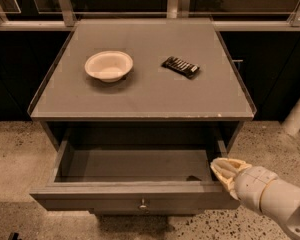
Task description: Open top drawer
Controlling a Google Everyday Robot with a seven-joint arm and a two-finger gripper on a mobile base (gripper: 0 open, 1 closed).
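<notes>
We took the top drawer [135, 165] as our marker. It stood open, drawn out towards the camera from under the grey surface [150, 96], and its grey box interior showed bare.

To the left of the drawer lay speckled floor [15, 149]. Above the drawer's left half, well back on the surface, sat a shallow white bowl [109, 65], upright and apart from everything else. At the middle of the drawer's front panel we saw the small round metal knob [143, 203], with nothing touching it. Above the drawer's right half, at about the bowl's depth on the surface, lay a dark wrapped bar [180, 66], flat and turned at an angle.

At the drawer's front right corner was the gripper [221, 167], its pale tip at the top edge where the front panel meets the right side wall. We could not tell whether it was spread or closed, but it was not gripping that edge. The white arm [272, 196] ran from it down to the lower right, outside the drawer. Nothing lay between the gripper and the drawer, and nothing stood in front of the panel.

Further right of the drawer, a pale post [297, 114] leaned up from the floor. Behind it all ran dark cabinets [270, 69].
</notes>
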